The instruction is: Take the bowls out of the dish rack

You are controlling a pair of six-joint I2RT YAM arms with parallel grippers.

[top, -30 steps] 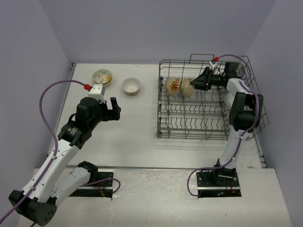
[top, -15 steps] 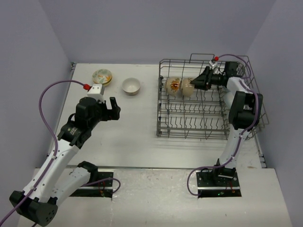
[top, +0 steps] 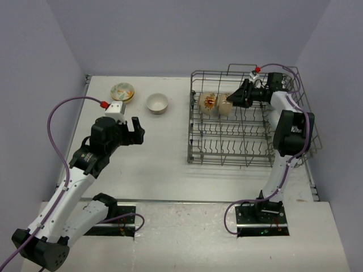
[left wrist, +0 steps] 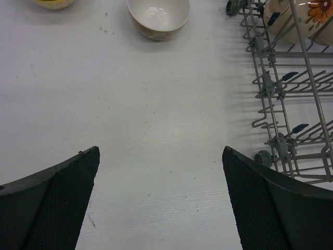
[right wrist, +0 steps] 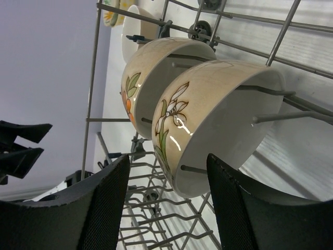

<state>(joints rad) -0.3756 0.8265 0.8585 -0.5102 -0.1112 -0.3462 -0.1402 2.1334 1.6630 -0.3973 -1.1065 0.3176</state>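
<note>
The grey wire dish rack (top: pixel 249 156) stands on the right. Two cream bowls stand on edge in its far row: one with orange marks (top: pixel 209 103) and one beside it (top: pixel 224 106). In the right wrist view the nearer floral bowl (right wrist: pixel 208 114) sits between tines, the other bowl (right wrist: pixel 151 78) behind it. My right gripper (top: pixel 232 101) is open, its jaws either side of the nearer bowl's rim (right wrist: pixel 167 161), not closed on it. My left gripper (top: pixel 135 131) is open and empty over the table. A white bowl (top: pixel 157 103) and a floral bowl (top: pixel 122 91) sit on the table at the far left.
In the left wrist view the white bowl (left wrist: pixel 158 16) lies ahead, the rack's left edge (left wrist: pixel 270 99) at right. White table (top: pixel 153 158) between the arms. Purple walls on three sides.
My right gripper has stayed almost still at the nearer bowl in the rack. The left arm has not moved.
</note>
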